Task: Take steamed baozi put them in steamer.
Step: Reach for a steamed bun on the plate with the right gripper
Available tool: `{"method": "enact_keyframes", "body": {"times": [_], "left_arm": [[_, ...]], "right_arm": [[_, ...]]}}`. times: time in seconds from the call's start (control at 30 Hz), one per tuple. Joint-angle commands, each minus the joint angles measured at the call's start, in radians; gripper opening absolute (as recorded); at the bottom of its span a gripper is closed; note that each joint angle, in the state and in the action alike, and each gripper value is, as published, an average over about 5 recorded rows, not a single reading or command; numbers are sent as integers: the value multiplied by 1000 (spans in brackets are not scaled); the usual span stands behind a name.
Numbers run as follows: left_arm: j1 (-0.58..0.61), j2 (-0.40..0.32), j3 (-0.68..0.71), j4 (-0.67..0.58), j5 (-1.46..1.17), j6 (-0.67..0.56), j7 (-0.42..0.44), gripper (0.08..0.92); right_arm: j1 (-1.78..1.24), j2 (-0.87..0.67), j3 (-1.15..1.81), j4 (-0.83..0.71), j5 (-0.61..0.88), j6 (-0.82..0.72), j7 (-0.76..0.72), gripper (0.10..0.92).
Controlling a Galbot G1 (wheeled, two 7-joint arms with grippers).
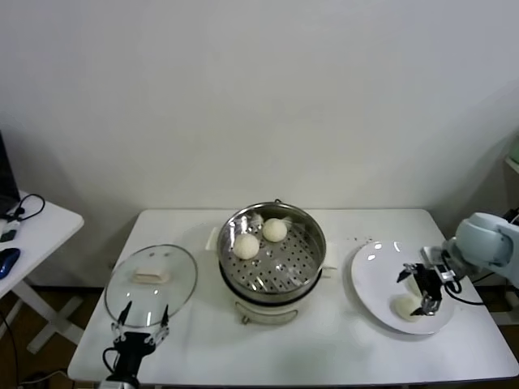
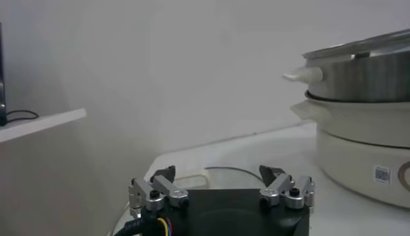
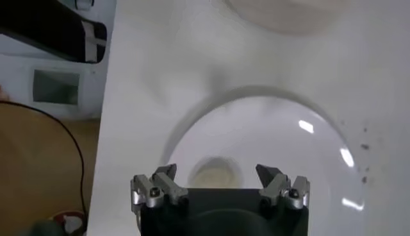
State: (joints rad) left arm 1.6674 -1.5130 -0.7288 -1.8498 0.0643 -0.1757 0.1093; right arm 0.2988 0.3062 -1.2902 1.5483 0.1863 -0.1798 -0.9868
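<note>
Right gripper over the plate

The right gripper (image 3: 218, 183) hangs with its jaws spread wide above the white plate (image 3: 282, 141), a pale baozi (image 3: 214, 174) lying between the fingertips, partly hidden by the gripper body, on the white table (image 3: 160, 58).

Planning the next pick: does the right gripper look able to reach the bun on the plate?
Probably yes. The right gripper hangs open over the plate, with the bun just beside its fingers and nothing between them.

— Where are your baozi?
— Two baozi (image 1: 261, 237) sit at eleven o'clock in the shiny steamer (image 1: 311, 253), slightly apart. Another bun (image 1: 405, 307) lies on the plate at six o'clock.
</note>
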Motion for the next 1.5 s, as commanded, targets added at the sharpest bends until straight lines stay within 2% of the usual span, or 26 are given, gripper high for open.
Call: {"method": "enact_keyframes", "body": {"times": [0.03, 0.73, 1.5], "left_arm": [[-1, -3, 4, 5, 5, -1, 0, 823], [-9, -2, 3, 19, 7, -2, 0, 823], [-4, 1, 4, 14, 11, 1, 2, 823]], "right_arm": [[-293, -56, 262, -56, -92, 10, 5, 823], [-292, 58, 280, -157, -94, -2, 49, 823], [-289, 76, 258, -144, -89, -33, 55, 822]]}}
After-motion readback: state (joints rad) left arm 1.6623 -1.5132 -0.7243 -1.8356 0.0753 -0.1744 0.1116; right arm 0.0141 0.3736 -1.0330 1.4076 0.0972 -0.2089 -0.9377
